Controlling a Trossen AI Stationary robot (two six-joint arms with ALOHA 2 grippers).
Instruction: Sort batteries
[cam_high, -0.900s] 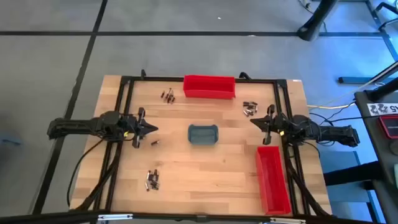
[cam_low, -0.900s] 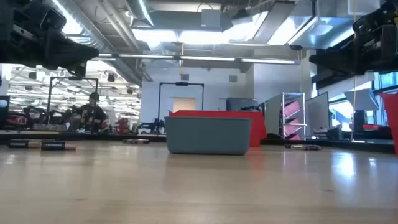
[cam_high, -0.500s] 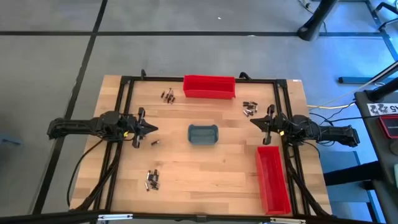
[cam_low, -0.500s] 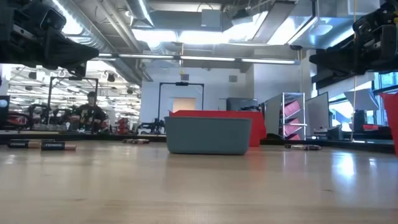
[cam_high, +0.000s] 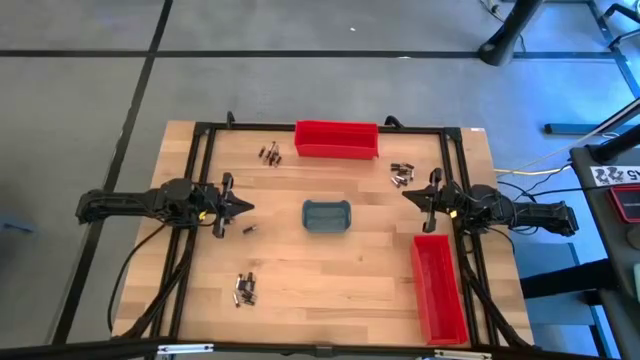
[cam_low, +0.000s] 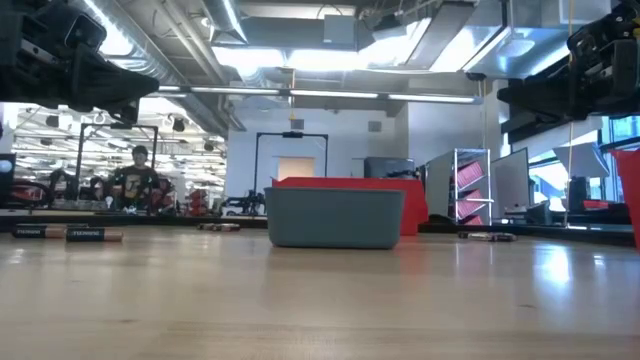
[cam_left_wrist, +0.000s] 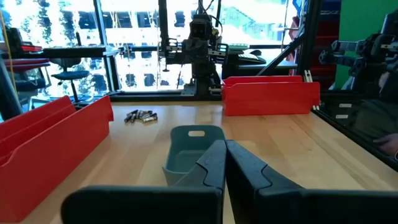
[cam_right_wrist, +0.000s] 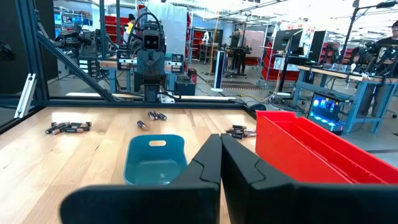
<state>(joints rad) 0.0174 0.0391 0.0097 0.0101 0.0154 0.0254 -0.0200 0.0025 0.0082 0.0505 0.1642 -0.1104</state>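
left gripper (cam_high: 247, 208): fingers pressed together, nothing held; poised above the table's left side, pointing toward the centre, just beside a lone battery (cam_high: 249, 229).
right gripper (cam_high: 407, 195): fingers pressed together, nothing held; poised above the table's right side, pointing toward the centre, near the battery cluster at far right.
grey-blue tray (cam_high: 326, 216): rounded, at table centre, between the two grippers; apart from both.
red bin, far edge (cam_high: 336, 139): long, lying crosswise at the middle of the table's far side.
red bin, right side (cam_high: 438, 287): long, lying lengthwise along the right edge toward the near corner.
batteries, far-left cluster (cam_high: 270, 153): small loose group on the wood, just left of the far-edge bin.
batteries, far-right cluster (cam_high: 401, 173): small loose group on the wood, between the far-edge bin and the right gripper.
batteries, near-left cluster (cam_high: 244, 289): small loose group on the wood, toward the near left corner.
wooden table (cam_high: 340, 280): light planks, bearing all of the above; none of the batteries seen inside tray or bins.
person (cam_low: 134, 180): small figure in the room behind, seen at table level.
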